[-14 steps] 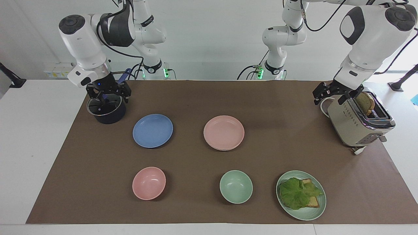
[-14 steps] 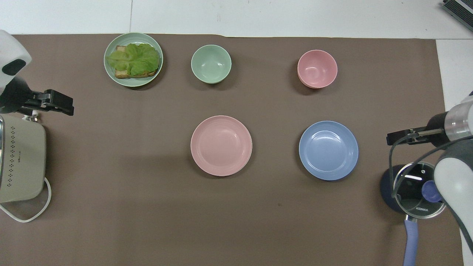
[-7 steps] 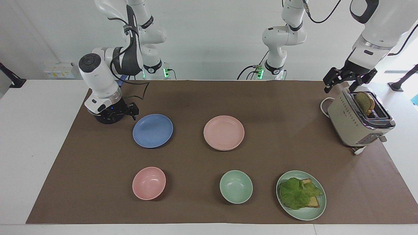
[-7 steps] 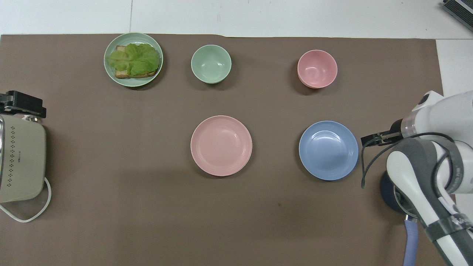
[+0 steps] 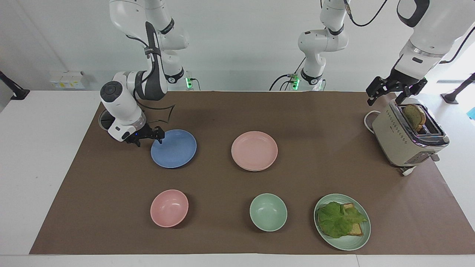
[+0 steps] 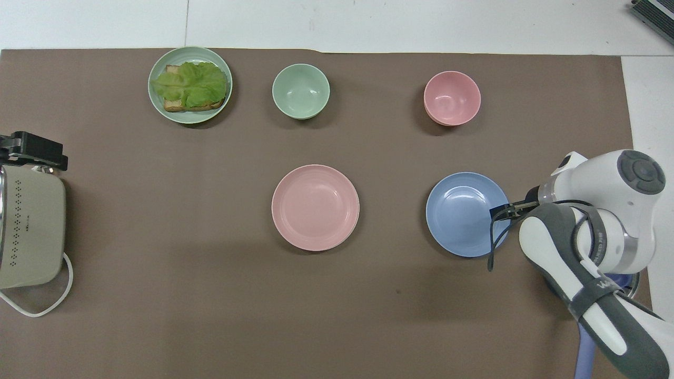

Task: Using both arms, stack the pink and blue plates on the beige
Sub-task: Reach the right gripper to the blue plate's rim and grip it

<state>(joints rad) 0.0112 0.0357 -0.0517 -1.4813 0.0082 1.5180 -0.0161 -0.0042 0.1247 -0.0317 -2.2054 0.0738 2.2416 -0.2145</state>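
The periwinkle blue plate (image 5: 173,148) (image 6: 467,214) lies on the brown mat toward the right arm's end. My right gripper (image 5: 149,140) (image 6: 500,211) is low at that plate's rim, open, one fingertip over the edge; I cannot tell whether it touches. The pink plate (image 5: 254,149) (image 6: 315,207) sits mid-table. Under its edge shows a thin pale rim (image 5: 255,170) of a second plate, seemingly the beige one. My left gripper (image 5: 386,97) (image 6: 32,150) hangs open over the toaster's end, holding nothing.
A toaster (image 5: 406,135) with a bread slice stands at the left arm's end. Farther from the robots are a pink bowl (image 5: 169,207), a green bowl (image 5: 268,212) and a green plate (image 5: 358,241) with lettuce on toast. A dark pot (image 5: 105,121) is mostly hidden by the right arm.
My right gripper came down from over the pot to the blue plate's rim. My left gripper rose from beside the toaster, then held still.
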